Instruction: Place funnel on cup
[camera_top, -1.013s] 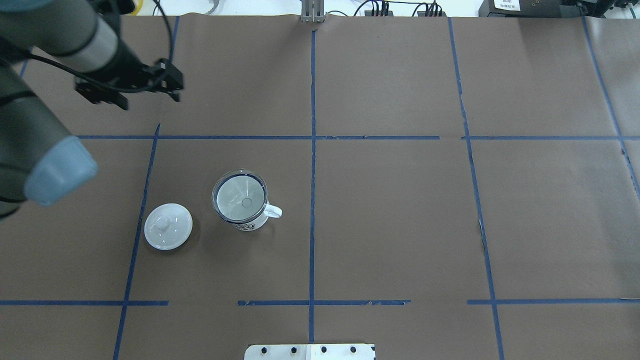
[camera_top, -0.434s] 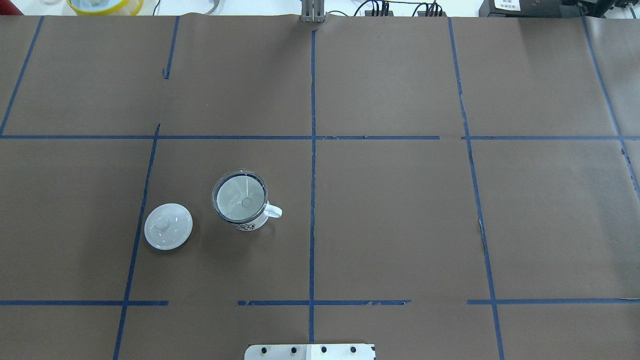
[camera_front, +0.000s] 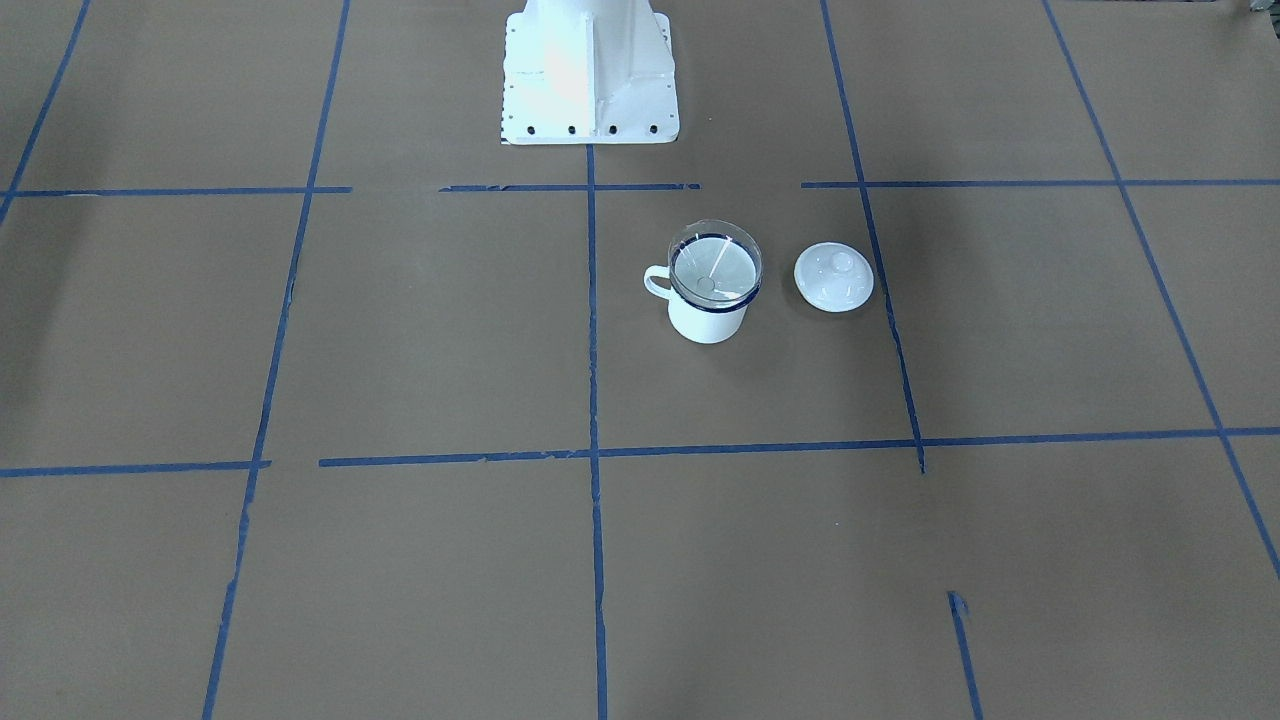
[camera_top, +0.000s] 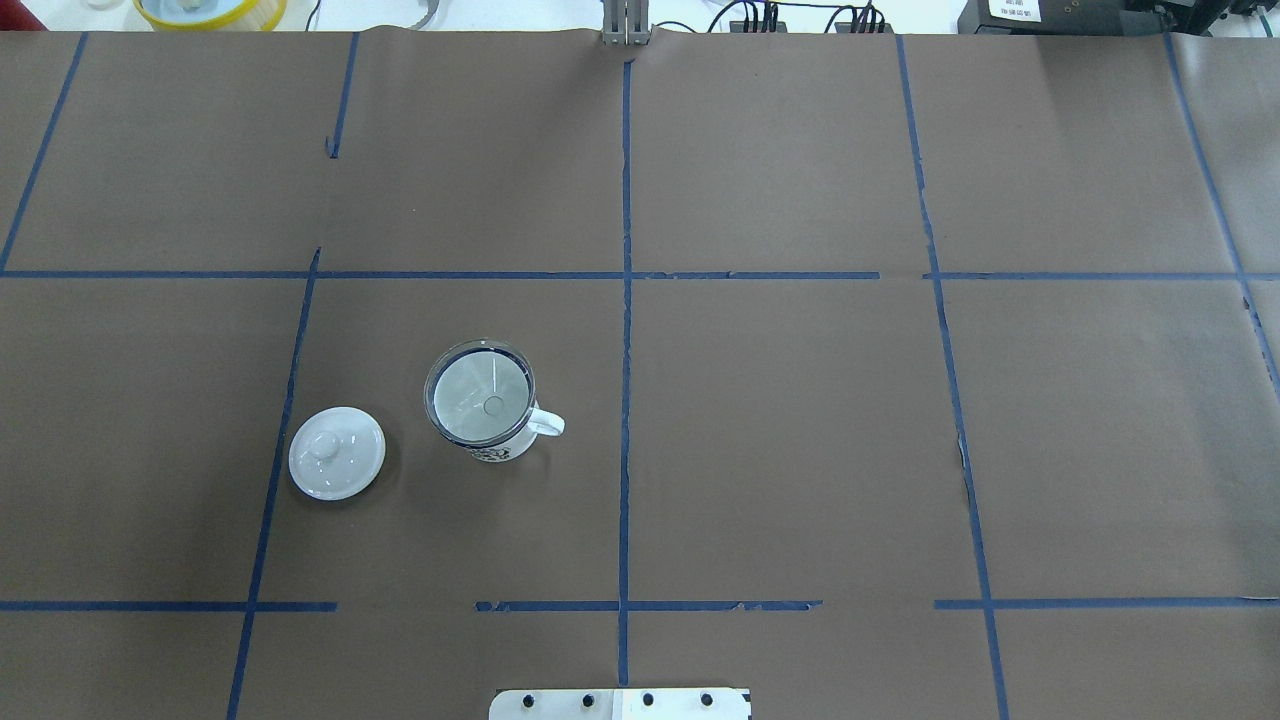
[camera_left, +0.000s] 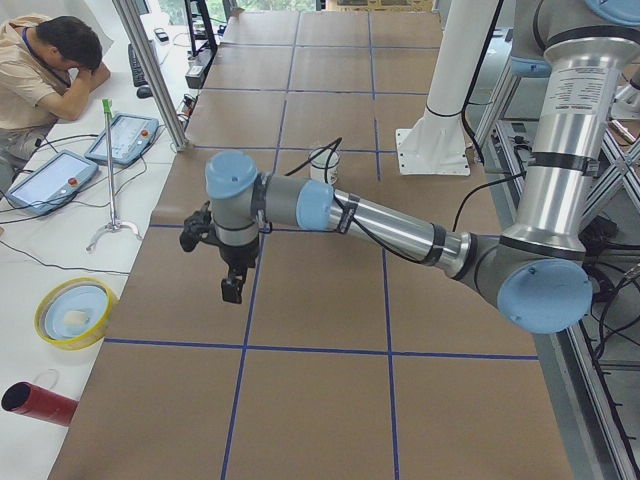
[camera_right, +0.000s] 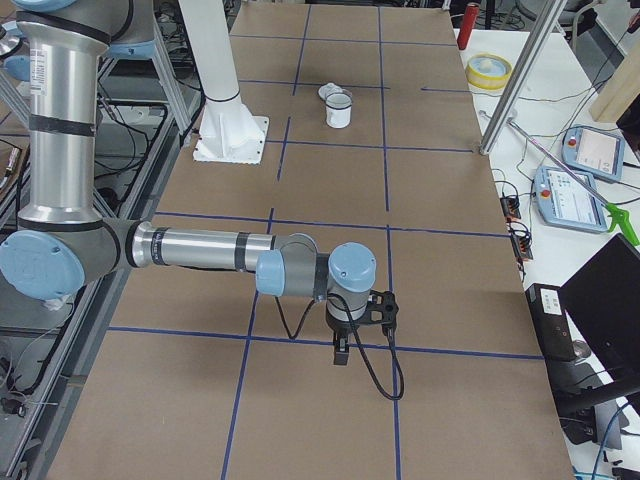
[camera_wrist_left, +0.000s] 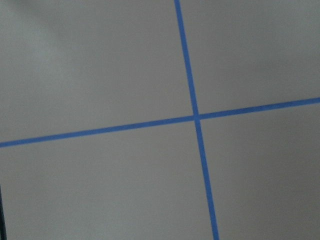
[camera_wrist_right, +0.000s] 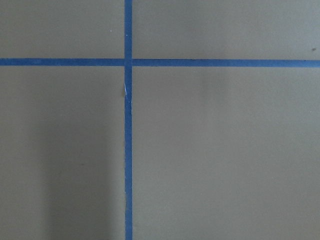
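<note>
The clear funnel (camera_top: 480, 395) sits in the mouth of the white mug (camera_top: 503, 447) with the dark blue rim, left of the table's middle line. Both also show in the front view: the funnel (camera_front: 714, 265) rests on the cup (camera_front: 708, 322), whose handle points to that view's left. My left gripper (camera_left: 232, 290) hangs above the table's left end, far from the cup (camera_left: 322, 165). My right gripper (camera_right: 341, 355) hangs above the table's right end, far from the cup (camera_right: 341, 112). Both grippers are open. Both wrist views show only brown paper and blue tape.
A round white knobbed lid (camera_top: 337, 452) lies on the table beside the cup. The robot's white base (camera_front: 588, 70) stands at the near edge. A yellow round dish (camera_left: 75, 312), a red tube (camera_left: 35, 402) and an operator (camera_left: 40, 60) are beyond the table's far edge.
The left arm and gripper, at the overhead view's upper left one second ago, have moved out of that view. The cup, funnel and lid have not moved.
</note>
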